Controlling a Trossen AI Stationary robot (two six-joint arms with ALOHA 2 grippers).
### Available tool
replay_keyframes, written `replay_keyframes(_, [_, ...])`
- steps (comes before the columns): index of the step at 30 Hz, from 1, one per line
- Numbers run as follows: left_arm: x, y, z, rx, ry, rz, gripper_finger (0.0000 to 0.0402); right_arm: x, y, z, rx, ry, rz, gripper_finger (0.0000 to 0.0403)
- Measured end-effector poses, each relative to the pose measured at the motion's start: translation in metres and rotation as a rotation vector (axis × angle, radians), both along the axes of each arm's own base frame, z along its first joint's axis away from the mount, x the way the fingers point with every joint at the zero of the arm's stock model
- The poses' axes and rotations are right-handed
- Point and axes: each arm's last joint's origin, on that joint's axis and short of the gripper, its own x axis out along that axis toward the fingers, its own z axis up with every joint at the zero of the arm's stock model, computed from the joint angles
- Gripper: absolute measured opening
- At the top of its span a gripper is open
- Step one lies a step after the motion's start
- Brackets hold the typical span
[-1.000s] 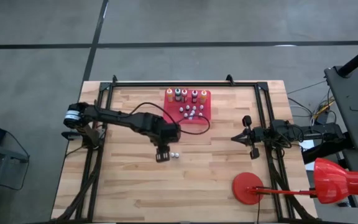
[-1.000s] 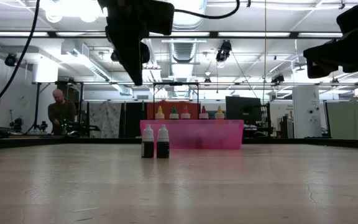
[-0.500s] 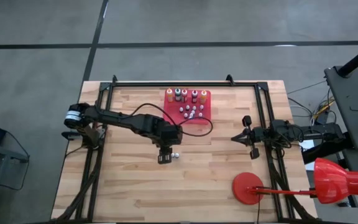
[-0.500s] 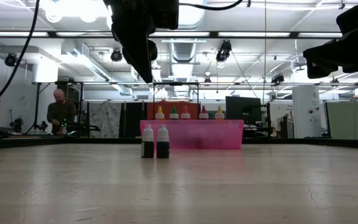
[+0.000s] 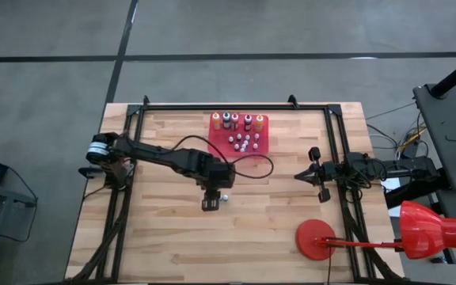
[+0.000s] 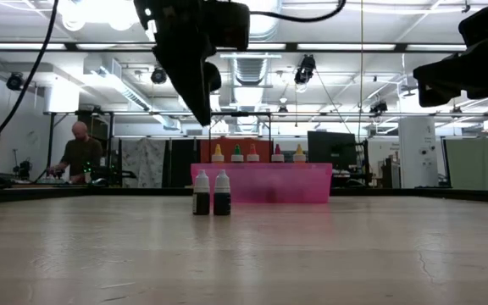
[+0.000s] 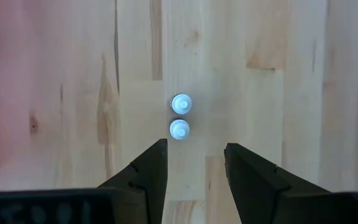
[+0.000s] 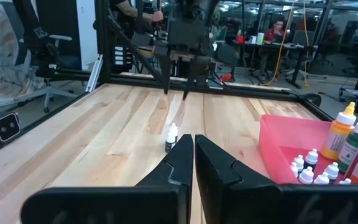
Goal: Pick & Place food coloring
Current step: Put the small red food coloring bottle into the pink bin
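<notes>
So the whole thing here comes down to where the two tiny dark-bodied, white-capped food coloring bottles [image 7: 180,116] are sitting relative to the left end effector [image 7: 194,167]. They're standing upright on the light wooden plank table [image 5: 157,237], touching each other, out in the open and well clear of the flat red rectangular tray [image 5: 262,148] that's holding the rest of the little bottles.

From the wrist camera, the left end effector is hanging above them with its fingers spread apart, and the pair is lying just ahead of the gap between the fingertips, not yet between them. The two caps are lining up along the direction the fingers are pointing, so the nearer bottle [image 7: 179,129] looks like the one to go for; I'd guess closing on it needs a small push forward plus a drop down. In the low view the fingers are sitting well above the caps.

The right end effector [image 5: 298,176] is parked off near the table's right edge, fingers pressed together, much farther away, so the left arm is clearly the closer one.
</notes>
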Motion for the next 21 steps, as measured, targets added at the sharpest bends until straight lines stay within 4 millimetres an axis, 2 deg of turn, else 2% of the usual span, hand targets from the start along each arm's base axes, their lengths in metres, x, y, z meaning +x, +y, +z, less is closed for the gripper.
replay_keyframes(12, [0.015,-0.008,-0.037,0.020,0.094,-0.033,0.0131,0.000,0.000,0.000,0.001,0.000,-0.001,0.0008])
replay_keyframes(21, [0.019,-0.008,-0.047,0.042,0.113,-0.024,0.0131,0.000,0.000,0.000,0.001,0.000,0.000,0.0008])
